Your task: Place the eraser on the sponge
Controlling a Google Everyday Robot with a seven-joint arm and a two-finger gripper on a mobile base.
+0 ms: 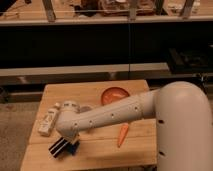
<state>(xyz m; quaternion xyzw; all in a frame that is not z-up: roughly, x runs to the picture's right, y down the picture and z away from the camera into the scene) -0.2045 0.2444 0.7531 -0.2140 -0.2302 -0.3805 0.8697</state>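
Wooden table [85,95] on speckled grey floor [14,131] — dark shelving [90,45] behind, dimly lit.

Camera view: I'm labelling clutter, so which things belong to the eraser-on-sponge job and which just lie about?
Job: blue sponge; gripper, low over it at the front left of the table; eraser not visible.
Lying about: orange bowl; carrot; white bottle.

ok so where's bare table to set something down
Bare wood at the back left of the table, between bottle and bowl. Another strip runs along the front edge, between gripper and carrot. Crowded at front left, where the gripper is down at the sponge, and across the middle under the arm.
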